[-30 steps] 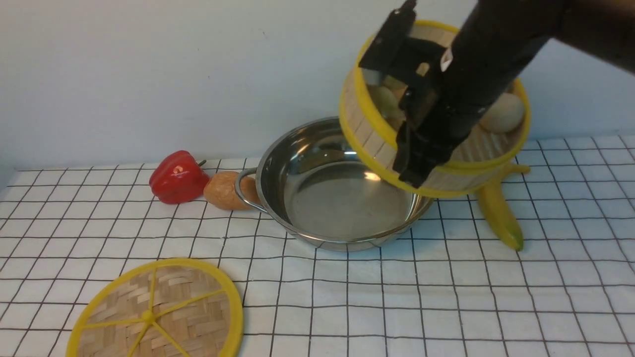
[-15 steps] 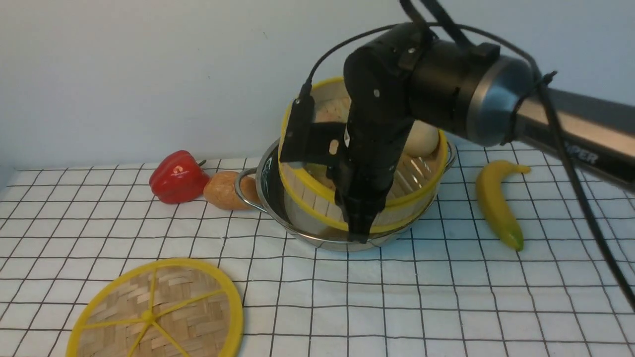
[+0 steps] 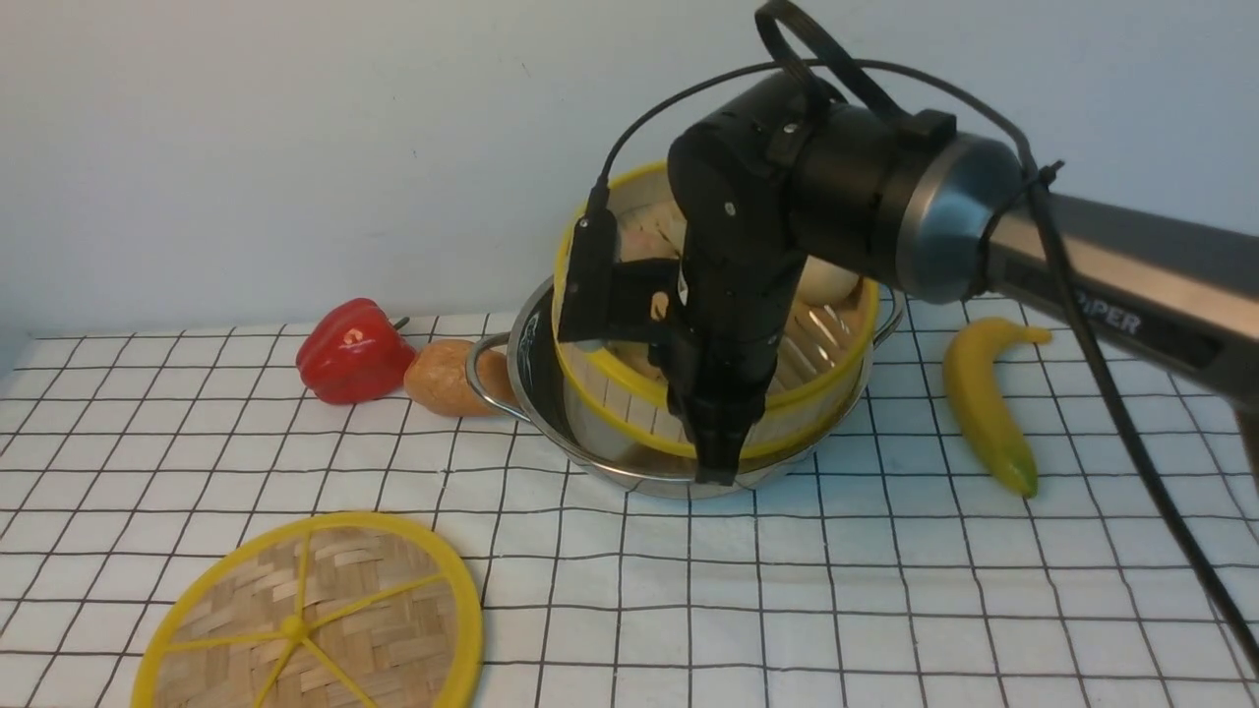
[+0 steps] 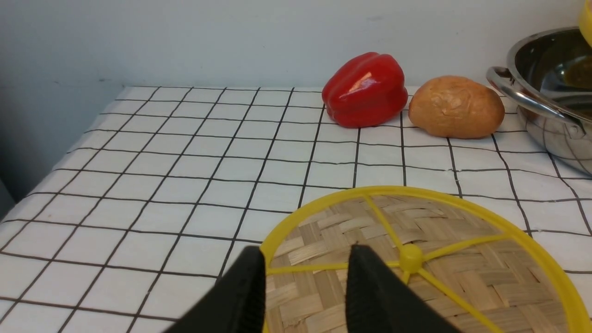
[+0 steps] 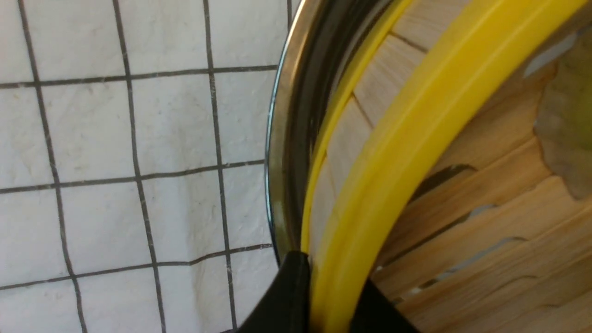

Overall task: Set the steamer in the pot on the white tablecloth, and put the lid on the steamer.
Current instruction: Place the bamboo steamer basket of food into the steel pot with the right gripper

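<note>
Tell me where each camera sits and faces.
Front view: between the arms, facing the wall across the white tablecloth; shows right arm, right fingers gripping the steamer in the pot.
Left wrist view: on the left arm, above the lid, facing the red bell pepper; left fingers, apart.
Right wrist view: on the right arm, close on the steamer's rim; fingers show.
Front and left wrist share lid, pepper, pot.

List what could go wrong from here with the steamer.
1. The steamer looks tilted in the pot, with its far edge higher. Releasing it now may let it drop and shift the buns.
2. The right gripper has its jaws pinching the steamer's rim, with the outer one close against the pot wall. Opening them could shove the pot.
</note>
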Controlling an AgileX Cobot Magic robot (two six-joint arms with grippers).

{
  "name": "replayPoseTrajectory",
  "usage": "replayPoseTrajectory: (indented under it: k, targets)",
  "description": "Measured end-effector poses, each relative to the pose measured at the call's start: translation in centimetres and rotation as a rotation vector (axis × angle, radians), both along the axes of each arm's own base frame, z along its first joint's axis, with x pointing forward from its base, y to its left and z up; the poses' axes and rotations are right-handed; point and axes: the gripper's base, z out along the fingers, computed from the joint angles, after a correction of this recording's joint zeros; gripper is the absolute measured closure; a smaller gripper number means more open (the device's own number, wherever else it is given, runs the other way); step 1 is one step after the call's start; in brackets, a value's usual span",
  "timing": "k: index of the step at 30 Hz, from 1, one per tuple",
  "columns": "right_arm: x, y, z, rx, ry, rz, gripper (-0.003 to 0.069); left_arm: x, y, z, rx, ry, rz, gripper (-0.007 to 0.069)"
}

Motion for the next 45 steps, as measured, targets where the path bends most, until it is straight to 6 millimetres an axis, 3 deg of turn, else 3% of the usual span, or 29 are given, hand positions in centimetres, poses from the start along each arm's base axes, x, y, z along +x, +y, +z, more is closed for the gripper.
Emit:
replayPoseTrajectory:
  k: [7, 19, 37, 42, 45]
  targets:
    - [0.6, 0.5, -0.6, 0.014, -0.036, 0.036, 0.0599, 0.0, 0.0, 0.0, 0.000, 0.000, 0.000, 0.0382]
    - [1.7, 1.4, -4.7, -0.019, -0.019, 0.085, 0.0599, 0.0, 0.0, 0.0, 0.000, 0.000, 0.000, 0.0382]
    - [2.3, 0.2, -4.8, -0.050, -0.007, 0.074, 0.0598, 0.0, 0.0, 0.0, 0.000, 0.000, 0.000, 0.0382]
    - [2.2, 0.2, -4.9, -0.060, 0.005, 0.107, 0.0512, 0.0, 0.0, 0.0, 0.000, 0.000, 0.000, 0.0382]
    - [2.3, 0.2, -4.6, -0.062, -0.015, 0.130, 0.0371, 0.0, 0.0, 0.0, 0.000, 0.000, 0.000, 0.0382]
